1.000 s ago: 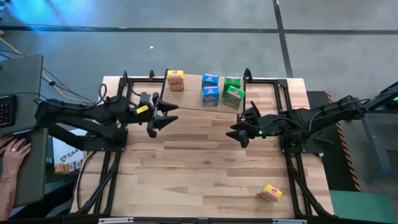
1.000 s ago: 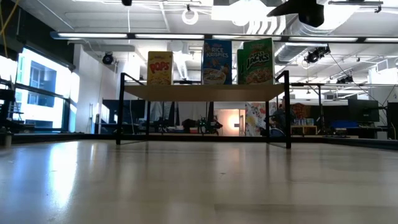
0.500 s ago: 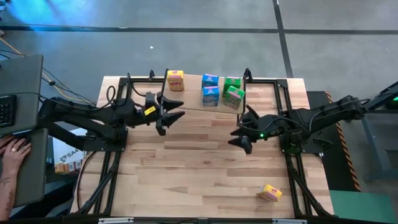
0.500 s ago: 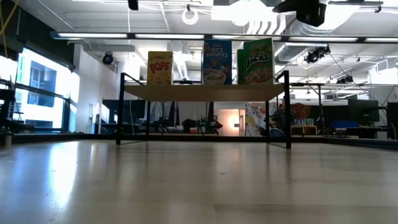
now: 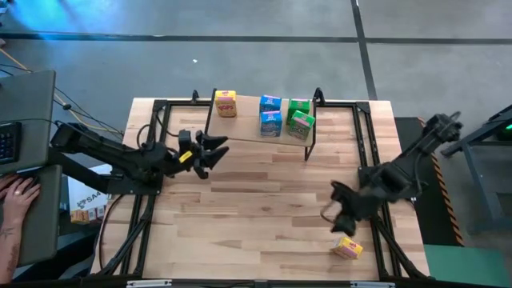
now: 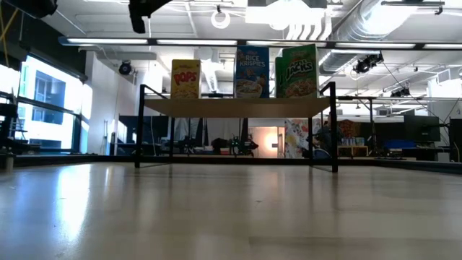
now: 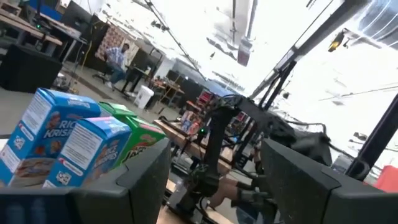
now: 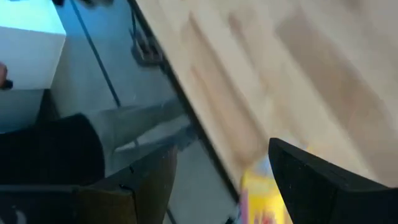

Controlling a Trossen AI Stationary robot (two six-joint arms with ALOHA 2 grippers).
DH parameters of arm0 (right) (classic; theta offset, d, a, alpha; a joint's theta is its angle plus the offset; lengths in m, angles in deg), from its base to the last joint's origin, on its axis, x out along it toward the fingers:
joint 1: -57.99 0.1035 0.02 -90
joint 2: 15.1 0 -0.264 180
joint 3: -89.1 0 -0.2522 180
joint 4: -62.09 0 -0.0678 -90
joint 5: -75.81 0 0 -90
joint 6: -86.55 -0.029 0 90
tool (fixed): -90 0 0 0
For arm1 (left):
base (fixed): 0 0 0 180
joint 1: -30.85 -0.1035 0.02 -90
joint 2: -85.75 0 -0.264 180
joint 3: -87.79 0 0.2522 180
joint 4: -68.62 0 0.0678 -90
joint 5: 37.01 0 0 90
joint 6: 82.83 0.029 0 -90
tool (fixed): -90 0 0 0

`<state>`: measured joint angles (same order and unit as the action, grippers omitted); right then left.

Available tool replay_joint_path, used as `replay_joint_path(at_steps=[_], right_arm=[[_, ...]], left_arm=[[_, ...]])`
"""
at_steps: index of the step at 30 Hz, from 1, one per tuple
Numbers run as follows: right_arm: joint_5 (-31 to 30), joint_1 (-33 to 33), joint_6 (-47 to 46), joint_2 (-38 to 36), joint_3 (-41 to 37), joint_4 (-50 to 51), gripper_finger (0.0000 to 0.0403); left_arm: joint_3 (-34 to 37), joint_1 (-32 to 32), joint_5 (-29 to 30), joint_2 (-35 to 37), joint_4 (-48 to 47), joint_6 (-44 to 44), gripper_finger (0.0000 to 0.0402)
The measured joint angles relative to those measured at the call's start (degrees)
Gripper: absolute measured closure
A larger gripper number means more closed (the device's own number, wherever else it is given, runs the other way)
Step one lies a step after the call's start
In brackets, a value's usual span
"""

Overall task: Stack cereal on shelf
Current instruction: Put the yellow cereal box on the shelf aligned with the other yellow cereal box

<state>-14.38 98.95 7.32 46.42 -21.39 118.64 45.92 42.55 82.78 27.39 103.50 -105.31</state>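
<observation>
Yellow box near table edge

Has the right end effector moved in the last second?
Yes. In the high view the right end effector has swung away from the shelf toward the table's near edge, now close to the lone yellow box.

A light wood plank bench stands on a grey concrete floor crossed by dark seams. Beyond it the room shows bright windows on the left, long ceiling strip lights, silver ducts and cluttered far desks.
</observation>
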Motion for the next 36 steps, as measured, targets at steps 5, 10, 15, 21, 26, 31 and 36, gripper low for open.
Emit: replay_joint_path(at_steps=[5, 10, 15, 21, 26, 31, 36], right_arm=[[-5.83, 10.25, -14.87, 0.35, 0.00, 2.95, 0.0151], [-4.26, 15.31, -22.48, 3.43, 0.00, 4.28, 0.0151], [-2.62, 15.84, -22.64, 8.49, 2.26, 5.92, 0.0151], [-1.59, 15.84, -21.14, 14.85, 5.47, 10.45, 0.0151], [-0.05, 15.88, -20.81, 17.81, 5.61, 9.18, 0.0151], [0.02, 15.88, -20.80, 19.60, 5.64, 8.99, 0.0151], [-0.14, 15.86, -19.96, 22.31, 5.66, 8.95, 0.0151]], left_arm=[[0.18, -0.07, 0.08, 0.15, 0.90, 0.99, 0.0161], [0.18, -0.10, 0.08, 0.17, 1.04, 1.61, 0.0161], [0.18, -0.13, 0.06, 0.17, 1.01, 1.61, 0.0161], [0.18, -0.13, 0.58, 0.17, 0.96, 1.66, 0.0161], [0.18, -0.13, 0.62, 0.17, 0.96, 1.62, 0.0161], [0.18, -0.15, 1.63, 0.17, 0.94, 1.57, 0.0161], [0.18, -0.15, 1.63, 0.17, 0.93, 1.59, 0.0161]])
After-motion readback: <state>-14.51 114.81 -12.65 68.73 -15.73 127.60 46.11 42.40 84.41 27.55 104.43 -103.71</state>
